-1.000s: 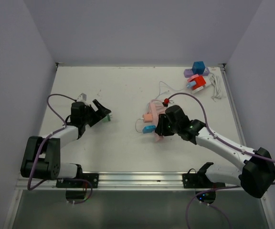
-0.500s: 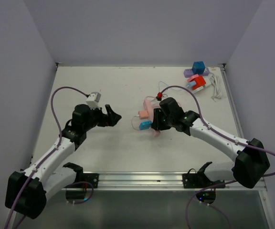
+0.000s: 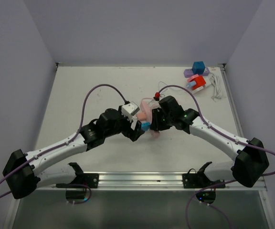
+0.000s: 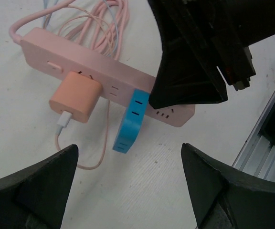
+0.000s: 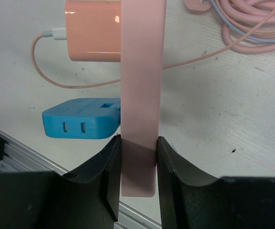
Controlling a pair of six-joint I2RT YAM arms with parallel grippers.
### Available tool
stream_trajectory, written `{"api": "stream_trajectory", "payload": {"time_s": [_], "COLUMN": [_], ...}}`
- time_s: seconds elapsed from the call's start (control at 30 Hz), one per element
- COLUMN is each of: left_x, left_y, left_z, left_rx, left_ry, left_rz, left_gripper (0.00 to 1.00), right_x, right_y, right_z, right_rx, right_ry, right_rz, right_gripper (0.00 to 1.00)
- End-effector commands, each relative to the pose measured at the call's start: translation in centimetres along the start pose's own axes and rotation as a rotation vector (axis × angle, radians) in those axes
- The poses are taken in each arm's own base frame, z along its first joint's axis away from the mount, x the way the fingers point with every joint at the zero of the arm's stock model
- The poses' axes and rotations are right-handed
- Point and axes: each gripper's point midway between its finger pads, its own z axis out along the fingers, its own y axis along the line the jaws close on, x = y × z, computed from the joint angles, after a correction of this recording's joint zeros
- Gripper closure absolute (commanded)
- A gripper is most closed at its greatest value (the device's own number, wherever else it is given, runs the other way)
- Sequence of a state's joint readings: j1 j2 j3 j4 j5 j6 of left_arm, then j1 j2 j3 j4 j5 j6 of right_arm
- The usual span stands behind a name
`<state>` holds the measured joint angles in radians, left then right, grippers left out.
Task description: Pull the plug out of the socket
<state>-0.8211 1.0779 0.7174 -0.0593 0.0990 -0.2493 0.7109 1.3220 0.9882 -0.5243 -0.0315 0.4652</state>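
The socket is a pink power strip (image 4: 87, 59), and my right gripper (image 5: 138, 148) is shut on its near end. Two plugs sit in the pink power strip (image 5: 142, 71): a blue plug (image 4: 130, 121) close to the held end and a salmon charger plug (image 4: 75, 97) with a thin cable further along. My left gripper (image 4: 129, 157) hangs open just short of the blue plug, its fingers (image 4: 37, 186) wide apart with nothing between them. In the top view the left gripper (image 3: 136, 130) and right gripper (image 3: 155, 121) meet at the strip (image 3: 144, 112).
The strip's pink cord lies coiled (image 5: 252, 24) behind it. Purple, blue and red blocks (image 3: 197, 76) and a white cable (image 3: 216, 86) lie at the back right. A metal rail (image 3: 137, 179) runs along the near edge of the table.
My left arm has swung from the left side of the table across to the strip, jaws staying open. The right gripper kept its hold and shifted the strip slightly up and left.
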Motion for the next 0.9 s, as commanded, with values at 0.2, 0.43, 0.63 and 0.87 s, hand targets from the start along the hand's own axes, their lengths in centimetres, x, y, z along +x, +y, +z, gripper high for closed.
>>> {"api": "stream_trajectory", "payload": {"time_s": [0.2, 0.43, 0.63, 0.87], "left_x": [-1.0, -0.1, 0.5, 0.8], "left_y": [-2.7, -2.6, -2.6, -2.5], "left_z": [2.5, 3.7, 4.3, 4.2], "left_rx": [0.002, 0.002, 0.007, 0.01], "left_ry": [0.049, 0.096, 0.121, 0.137], "left_rz": [0.231, 0.268, 0.273, 0.285], "left_gripper": [0.19, 0.3, 0.43, 0.71], "right_x": [-2.5, -2.0, -2.1, -1.5], "right_y": [2.6, 2.9, 3.5, 3.0], "right_z": [-2.4, -2.9, -3.2, -2.9], "right_rx": [-0.124, -0.151, -0.191, -0.183], "right_ry": [-0.084, -0.091, -0.107, -0.098], "right_rz": [-0.057, -0.076, -0.092, -0.116], "right_gripper": [1.0, 1.0, 1.0, 1.0]}}
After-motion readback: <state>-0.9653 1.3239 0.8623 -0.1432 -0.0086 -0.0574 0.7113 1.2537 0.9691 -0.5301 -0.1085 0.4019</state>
